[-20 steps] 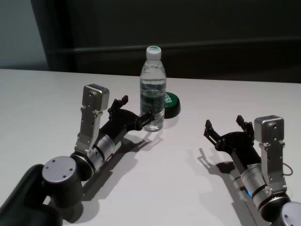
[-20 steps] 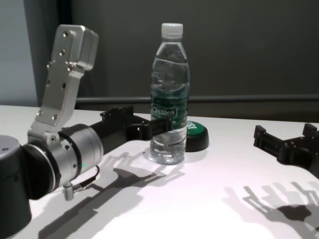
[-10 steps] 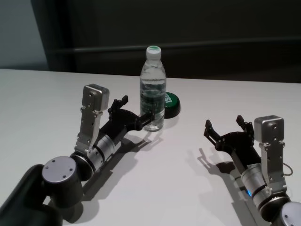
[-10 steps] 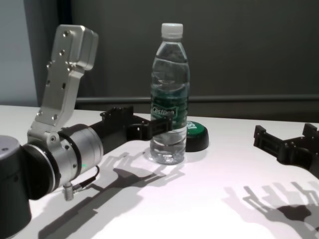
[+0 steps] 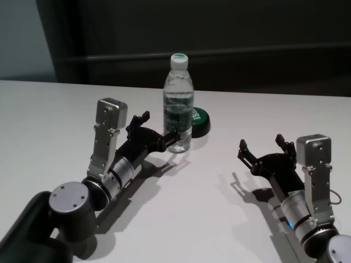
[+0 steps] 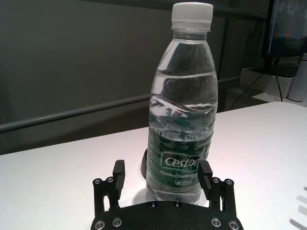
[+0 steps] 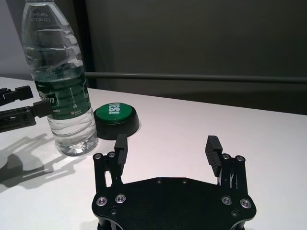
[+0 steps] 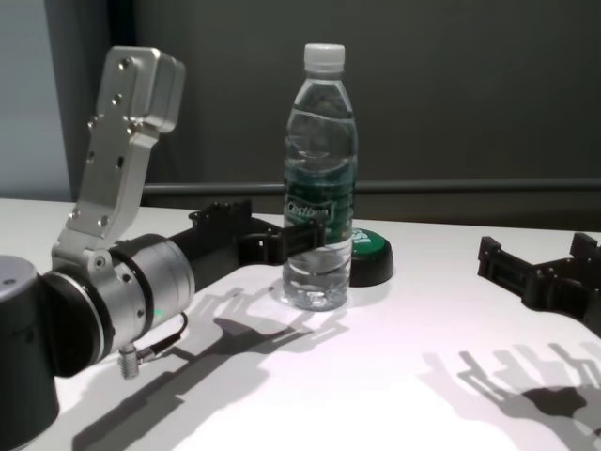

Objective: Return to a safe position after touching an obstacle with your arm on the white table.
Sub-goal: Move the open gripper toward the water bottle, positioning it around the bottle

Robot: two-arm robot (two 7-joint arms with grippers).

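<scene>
We see the left hand [image 5: 159, 130] spread open, one fingertip [image 8: 310, 235] against the Cestbon water bottle [image 5: 179, 109] upright mid-tabletop [image 5: 208, 186]. Behind it sits a green-topped black puck [image 5: 198, 121]. Well apart on the right, the right hand [image 5: 262, 147] hovers open, empty.

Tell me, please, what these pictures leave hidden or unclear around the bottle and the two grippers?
- Contact: whether a fingertip of the left gripper touches the bottle cannot be settled; the bottle overlaps it in the head and chest views.
- Green-topped puck: partly hidden behind the bottle in the chest view.
- Right gripper: cut off by the chest view's edge.
</scene>
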